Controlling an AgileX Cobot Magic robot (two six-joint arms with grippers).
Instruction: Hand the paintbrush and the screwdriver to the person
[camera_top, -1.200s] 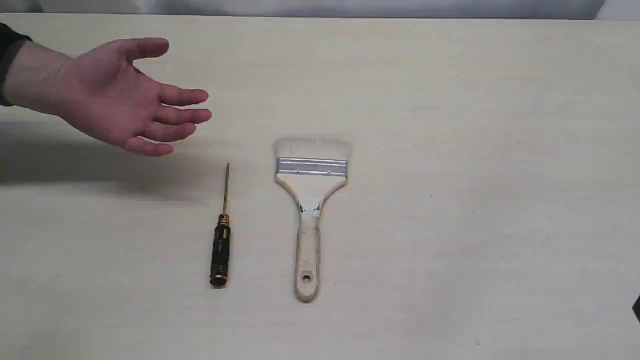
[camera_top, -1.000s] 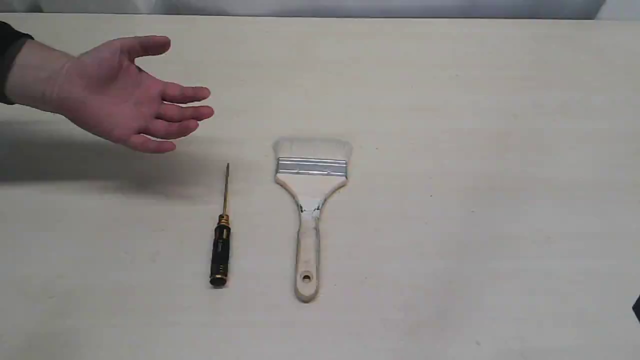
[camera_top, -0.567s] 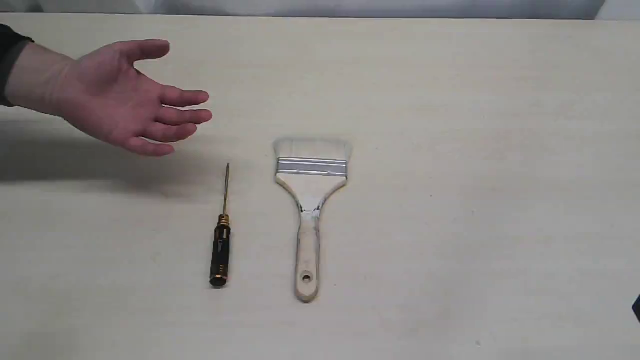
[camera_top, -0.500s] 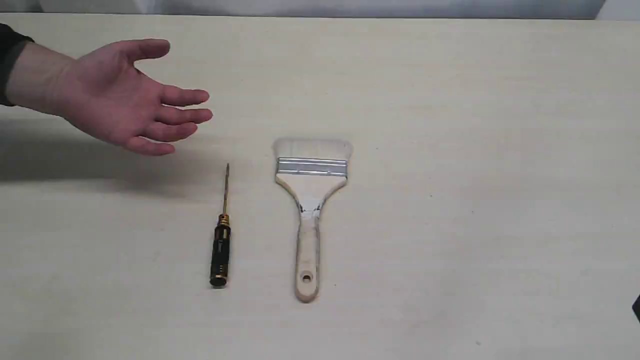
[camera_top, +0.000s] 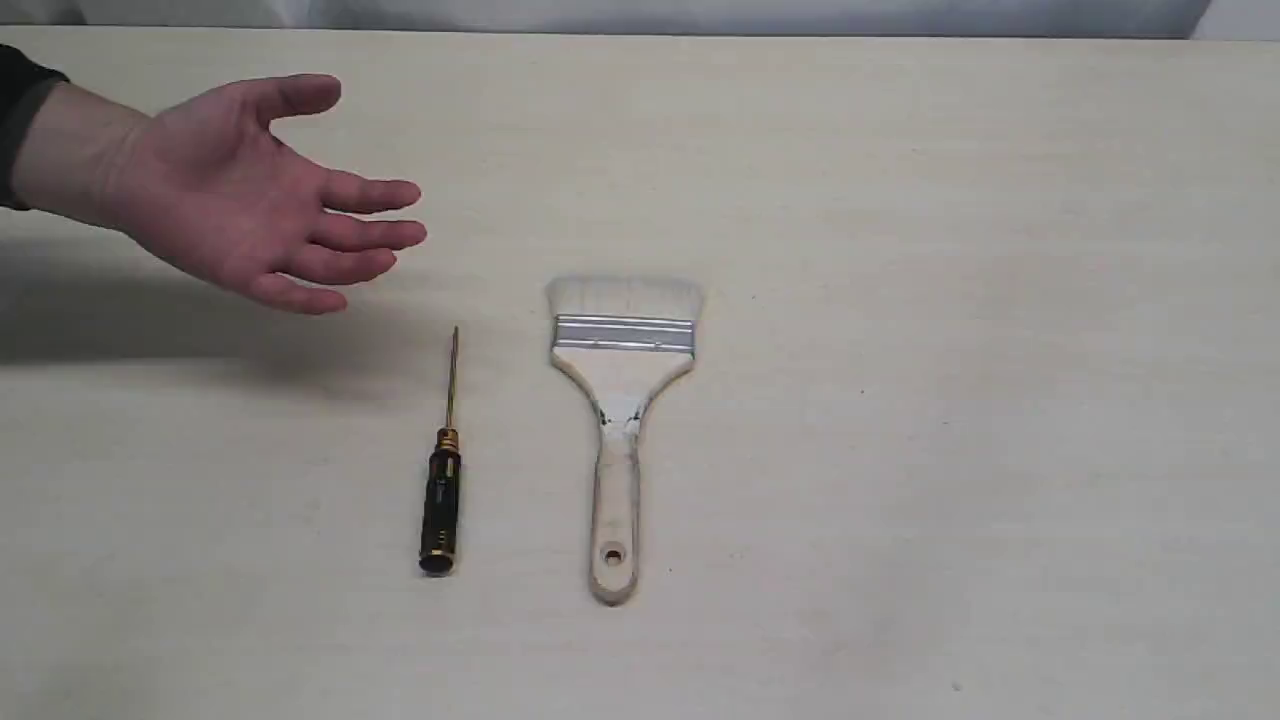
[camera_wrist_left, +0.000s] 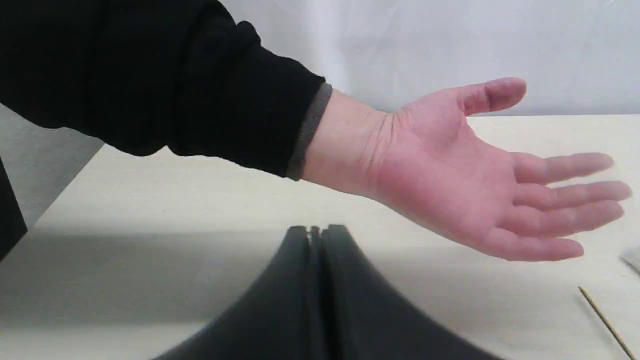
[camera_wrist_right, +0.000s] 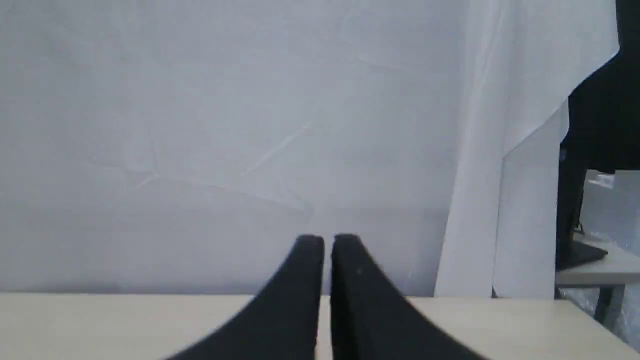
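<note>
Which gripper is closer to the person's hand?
Left. The left gripper has the person's hand close ahead; the right gripper faces the white backdrop, no hand in its view.

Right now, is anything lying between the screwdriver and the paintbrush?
No, only bare table lies between the screwdriver and the paintbrush, as the exterior view shows.

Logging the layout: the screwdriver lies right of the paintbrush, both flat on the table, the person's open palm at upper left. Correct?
No. The exterior view shows the screwdriver left of the paintbrush, not right. The rest holds: both lie flat on the table, and the person's open palm is at upper left.
</note>
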